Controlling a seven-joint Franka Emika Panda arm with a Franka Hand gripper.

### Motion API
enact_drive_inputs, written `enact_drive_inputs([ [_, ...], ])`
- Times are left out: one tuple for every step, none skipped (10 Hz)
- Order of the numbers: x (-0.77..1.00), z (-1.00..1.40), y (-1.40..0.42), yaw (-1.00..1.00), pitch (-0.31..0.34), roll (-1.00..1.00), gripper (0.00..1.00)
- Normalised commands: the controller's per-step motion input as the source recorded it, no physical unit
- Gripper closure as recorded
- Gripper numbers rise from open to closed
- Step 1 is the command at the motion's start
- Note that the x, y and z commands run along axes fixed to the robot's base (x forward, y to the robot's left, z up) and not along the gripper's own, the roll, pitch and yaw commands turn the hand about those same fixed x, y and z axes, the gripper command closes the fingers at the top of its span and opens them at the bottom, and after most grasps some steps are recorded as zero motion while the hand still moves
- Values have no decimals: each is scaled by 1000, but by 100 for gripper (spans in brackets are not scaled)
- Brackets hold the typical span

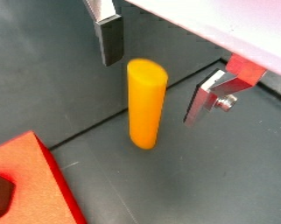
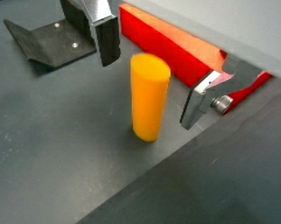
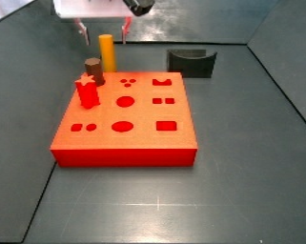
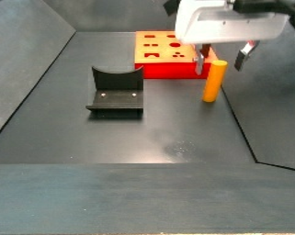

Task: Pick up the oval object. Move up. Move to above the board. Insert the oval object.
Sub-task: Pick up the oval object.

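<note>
End effector (image 2: pixel 154 74) spread wide, fingers flanking upright oval object (image 2: pixel 150 96), untouched, beside board (image 3: pixel 125 116)

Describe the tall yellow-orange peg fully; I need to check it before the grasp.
The tall yellow-orange smooth peg has a rounded cross-section, a flat top and a plastic-like look. It stands upright on the dark grey floor, off the red-orange board, behind it in a side view. The tool is open, its silver fingers flanking the peg's upper part without touching it.
</note>
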Motion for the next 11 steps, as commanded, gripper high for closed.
enact_drive_inputs([
  [-26, -303, 0, 0, -83, -121, 0],
  [-3, -157, 0, -14, -51, -106, 0],
  [0, -14, 0, -3, 0, -44, 0],
  [0, -66, 0, 0, -44, -23, 0],
  [-14, -51, -43, 6, -56, 0, 0],
  [0, -97, 0, 0, -31, -51, 0],
  [0, -80, -74, 0, -14, 0, 0],
  [-9, -74, -231, 86, -63, 47, 0],
  [0, 0, 0, 0, 0, 0, 100],
  [0, 0, 0, 0, 0, 0, 100],
  [0, 0, 0, 0, 0, 0, 100],
])
